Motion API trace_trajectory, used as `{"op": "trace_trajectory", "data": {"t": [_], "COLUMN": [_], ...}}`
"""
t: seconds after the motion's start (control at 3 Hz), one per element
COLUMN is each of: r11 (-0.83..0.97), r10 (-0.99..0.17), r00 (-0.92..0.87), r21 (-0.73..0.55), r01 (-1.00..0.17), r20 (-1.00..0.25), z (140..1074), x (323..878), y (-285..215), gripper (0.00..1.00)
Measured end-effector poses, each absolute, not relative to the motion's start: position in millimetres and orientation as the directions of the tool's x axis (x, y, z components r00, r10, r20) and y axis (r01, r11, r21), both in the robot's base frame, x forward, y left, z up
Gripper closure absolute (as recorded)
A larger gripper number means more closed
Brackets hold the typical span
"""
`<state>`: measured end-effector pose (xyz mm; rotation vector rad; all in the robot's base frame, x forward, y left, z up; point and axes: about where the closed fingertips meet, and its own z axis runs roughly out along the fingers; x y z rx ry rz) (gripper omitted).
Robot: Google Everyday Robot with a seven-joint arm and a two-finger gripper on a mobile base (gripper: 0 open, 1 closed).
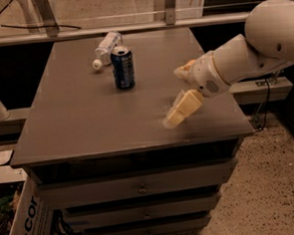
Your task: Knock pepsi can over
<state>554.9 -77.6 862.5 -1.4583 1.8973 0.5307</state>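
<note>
The cream-coloured gripper hangs low over the grey table near its right front part, tip pointing toward 7 o'clock; it is spread wide open. Behind it the white arm runs off toward 2 o'clock. The pepsi can stands upright at about 10 o'clock from the gripper, well apart from it: dark blue, with a silver top rim and pale markings on its side. Just beside the can at 11 o'clock lies a clear bottle on its side. An orange fruit peeks out at the wrist.
</note>
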Motion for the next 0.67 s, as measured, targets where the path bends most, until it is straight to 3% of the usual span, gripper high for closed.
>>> {"op": "trace_trajectory", "data": {"t": [0.67], "r11": [0.302], "r10": [-0.596], "r00": [-0.095], "r21": [-0.114], "r01": [-0.946], "r20": [-0.797], "z": [866], "x": [603], "y": [-34], "gripper": [0.0]}}
